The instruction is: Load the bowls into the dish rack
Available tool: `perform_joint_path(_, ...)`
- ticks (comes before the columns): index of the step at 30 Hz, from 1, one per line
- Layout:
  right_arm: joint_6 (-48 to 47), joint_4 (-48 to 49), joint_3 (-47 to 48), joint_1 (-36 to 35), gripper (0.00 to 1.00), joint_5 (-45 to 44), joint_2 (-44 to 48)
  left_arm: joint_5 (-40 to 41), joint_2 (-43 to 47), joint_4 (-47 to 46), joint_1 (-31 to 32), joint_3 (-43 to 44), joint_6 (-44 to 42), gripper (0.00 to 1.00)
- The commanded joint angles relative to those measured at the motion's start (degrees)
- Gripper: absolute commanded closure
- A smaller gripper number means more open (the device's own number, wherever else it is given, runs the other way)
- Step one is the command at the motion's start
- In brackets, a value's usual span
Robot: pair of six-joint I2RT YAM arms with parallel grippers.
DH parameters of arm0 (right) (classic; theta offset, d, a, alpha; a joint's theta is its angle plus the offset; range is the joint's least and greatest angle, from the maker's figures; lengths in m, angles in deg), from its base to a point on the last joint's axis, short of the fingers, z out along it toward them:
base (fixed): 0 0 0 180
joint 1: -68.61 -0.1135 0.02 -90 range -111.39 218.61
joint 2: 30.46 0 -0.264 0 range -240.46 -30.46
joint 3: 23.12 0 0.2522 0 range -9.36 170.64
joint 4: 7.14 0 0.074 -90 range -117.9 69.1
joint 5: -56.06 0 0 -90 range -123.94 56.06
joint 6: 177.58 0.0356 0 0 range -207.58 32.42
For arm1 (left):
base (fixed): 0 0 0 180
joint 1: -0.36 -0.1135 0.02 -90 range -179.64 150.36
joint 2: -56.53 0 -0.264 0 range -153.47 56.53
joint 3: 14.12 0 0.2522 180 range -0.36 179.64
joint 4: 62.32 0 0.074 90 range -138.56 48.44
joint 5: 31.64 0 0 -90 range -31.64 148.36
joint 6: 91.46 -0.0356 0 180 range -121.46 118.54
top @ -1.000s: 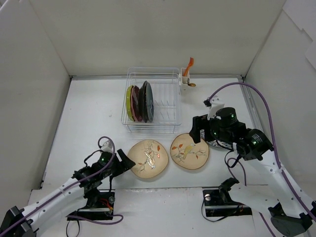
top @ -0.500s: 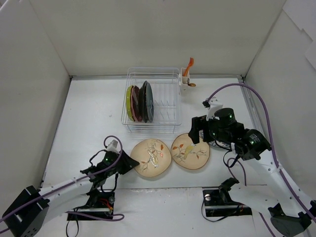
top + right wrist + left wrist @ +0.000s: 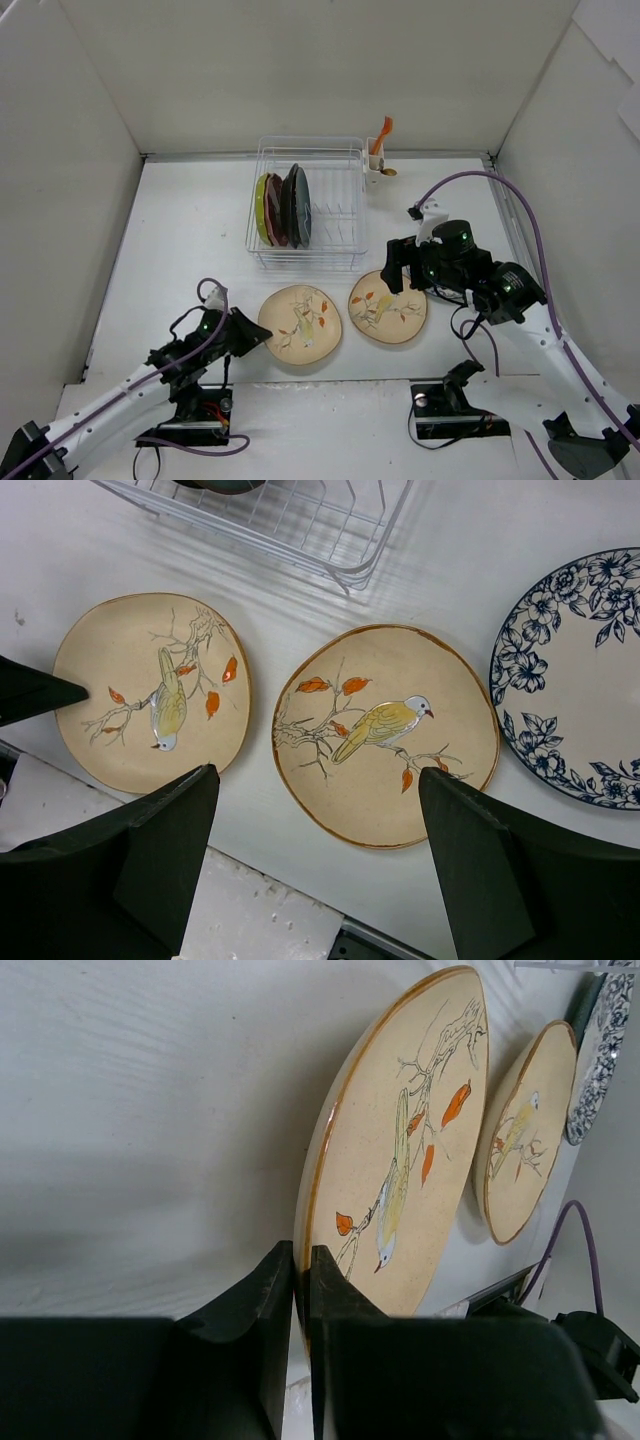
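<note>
Two cream bowls with bird prints lie on the table in front of the dish rack (image 3: 310, 141). My left gripper (image 3: 257, 335) (image 3: 300, 1253) is shut on the near-left rim of the left cream bowl (image 3: 301, 324) (image 3: 400, 1160). The right gripper (image 3: 406, 266) (image 3: 318, 775) hovers open above the right cream bowl (image 3: 388, 306) (image 3: 385, 735), touching nothing. In the rack, four bowls stand on edge: lime green (image 3: 261, 210), pink (image 3: 274, 211), dark green and grey-teal (image 3: 297, 205).
A white bowl with a blue floral pattern (image 3: 580, 680) lies right of the cream bowls, mostly hidden under the right arm in the top view. A white utensil cup with an orange utensil (image 3: 377, 160) hangs at the rack's back right corner. White walls enclose the table.
My left gripper has gone from open to shut on the left cream bowl's rim. The right gripper stays open and has barely shifted.
</note>
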State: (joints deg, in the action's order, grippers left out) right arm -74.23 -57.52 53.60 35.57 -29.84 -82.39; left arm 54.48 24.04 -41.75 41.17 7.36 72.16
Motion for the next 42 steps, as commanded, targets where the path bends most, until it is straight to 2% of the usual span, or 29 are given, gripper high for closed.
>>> perform_joint_path(1, -1.4, 3.0, 0.1, 0.0, 0.22, 1.8, -0.6, 2.5, 4.4, 8.7, 0.2, 7.0, -1.4, 1.0)
perform_joint_path(6, -2.6, 3.0, 0.7, 0.0, 0.22, 2.8, -0.9, 2.9, 4.6, 15.8, 0.2, 13.9, -3.1, 1.0)
perform_joint_path(14, -2.7, 3.0, 2.1, -0.4, 0.22, 2.3, -1.3, 7.7, 0.2, 28.8, 0.2, 32.0, -8.7, 1.0)
perform_joint_path(23, -2.3, 2.9, 4.8, -0.4, 0.22, 0.0, -0.7, 8.4, -8.0, 34.5, 0.2, 50.3, -16.6, 1.0)
perform_joint_path(28, -1.7, 2.9, 6.0, -0.2, 0.22, -1.7, -0.5, 13.3, -17.7, 36.3, 0.2, 64.1, -22.9, 1.0)
perform_joint_path(31, -1.6, 2.9, 6.4, -0.3, 0.22, -2.4, -0.7, 15.7, -26.0, 37.0, 0.7, 75.1, -28.3, 1.0)
perform_joint_path(34, -1.1, 2.9, 6.5, -0.2, 0.22, -3.2, 0.1, 19.3, -37.4, 39.5, 1.4, 89.9, -33.5, 1.0)
perform_joint_path(38, -1.0, 2.8, 6.7, -0.1, 0.22, -3.9, 1.0, 25.5, -47.2, 41.8, 2.9, 101.8, -38.7, 1.0)
perform_joint_path(42, -0.2, 2.6, 6.3, 0.2, 0.22, -5.2, 1.7, 34.0, -52.5, 37.4, 4.4, 105.2, -44.5, 1.0)
